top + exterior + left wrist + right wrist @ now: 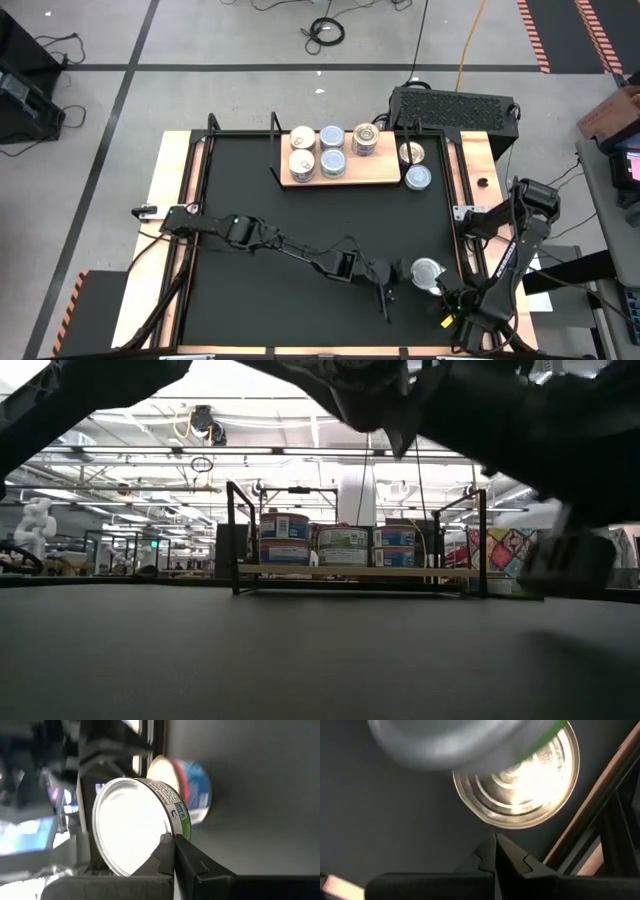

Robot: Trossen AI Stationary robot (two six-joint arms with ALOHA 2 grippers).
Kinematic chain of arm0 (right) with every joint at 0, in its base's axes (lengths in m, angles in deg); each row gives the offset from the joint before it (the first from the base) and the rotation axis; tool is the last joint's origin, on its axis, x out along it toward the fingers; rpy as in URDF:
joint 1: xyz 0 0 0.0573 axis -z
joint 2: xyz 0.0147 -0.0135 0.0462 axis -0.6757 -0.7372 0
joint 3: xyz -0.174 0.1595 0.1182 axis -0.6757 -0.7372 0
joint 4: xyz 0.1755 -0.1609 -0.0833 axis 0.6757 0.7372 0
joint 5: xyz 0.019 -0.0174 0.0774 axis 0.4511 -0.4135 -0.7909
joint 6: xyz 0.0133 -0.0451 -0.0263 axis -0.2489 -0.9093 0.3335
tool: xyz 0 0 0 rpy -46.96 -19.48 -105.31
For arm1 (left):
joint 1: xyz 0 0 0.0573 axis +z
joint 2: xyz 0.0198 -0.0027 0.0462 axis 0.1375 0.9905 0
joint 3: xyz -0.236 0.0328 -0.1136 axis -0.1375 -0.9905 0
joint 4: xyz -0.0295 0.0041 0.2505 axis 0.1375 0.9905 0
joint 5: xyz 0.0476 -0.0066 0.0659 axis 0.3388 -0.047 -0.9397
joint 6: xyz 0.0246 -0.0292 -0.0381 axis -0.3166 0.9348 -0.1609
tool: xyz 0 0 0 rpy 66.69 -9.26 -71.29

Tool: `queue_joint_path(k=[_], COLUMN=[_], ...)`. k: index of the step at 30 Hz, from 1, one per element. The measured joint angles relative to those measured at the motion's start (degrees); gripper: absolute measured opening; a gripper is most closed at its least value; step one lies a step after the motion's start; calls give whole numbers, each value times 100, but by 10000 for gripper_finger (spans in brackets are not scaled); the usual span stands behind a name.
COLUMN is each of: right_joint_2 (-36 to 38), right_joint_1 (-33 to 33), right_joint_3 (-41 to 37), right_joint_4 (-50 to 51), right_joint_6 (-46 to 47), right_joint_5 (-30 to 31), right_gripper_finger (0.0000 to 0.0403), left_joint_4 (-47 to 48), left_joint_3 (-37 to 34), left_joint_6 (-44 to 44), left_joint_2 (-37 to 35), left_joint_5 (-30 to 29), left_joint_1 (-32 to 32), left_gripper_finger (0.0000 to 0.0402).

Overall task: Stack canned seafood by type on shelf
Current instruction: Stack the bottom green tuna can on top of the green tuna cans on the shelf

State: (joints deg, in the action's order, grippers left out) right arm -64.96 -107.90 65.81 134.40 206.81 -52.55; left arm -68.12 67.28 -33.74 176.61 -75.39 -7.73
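Pressed together, the fingers of the left gripper (172,851) pinch a green-labelled tin (135,825) by its rim, and the right gripper (495,851) likewise shows its fingers shut below a goldish tin (520,785) on the black tabletop (250,210). From above I see the left arm (270,240) stretched low across the table towards the front right, the right arm (510,260) folded at the right edge, and a silver tin (427,272) between their tips. Only the low view shows me tins stacked two high on the shelf (350,571); the overhead view adds two tins (415,165) resting just off its right end.
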Motion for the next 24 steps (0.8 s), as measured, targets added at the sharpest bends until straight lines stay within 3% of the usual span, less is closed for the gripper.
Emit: queue_joint_path(k=[13, 20, 24], right_joint_2=[126, 126, 126], right_joint_1=[3, 2, 3], right_joint_3=[2, 2, 2], right_joint_4=[335, 455, 516], right_joint_6=[-20, -152, -245], right_joint_5=[20, 116, 364], right_gripper_finger=[0, 0, 0], left_joint_4=[2014, 2985, 3963], left_joint_3=[2, 2, 2], left_joint_6=[1546, 2615, 3334], left_joint_2=[-936, -1550, -2079], left_joint_5=[-523, -1115, -1128], left_joint_1=[341, 860, 1208], left_gripper_finger=[0, 0, 0])
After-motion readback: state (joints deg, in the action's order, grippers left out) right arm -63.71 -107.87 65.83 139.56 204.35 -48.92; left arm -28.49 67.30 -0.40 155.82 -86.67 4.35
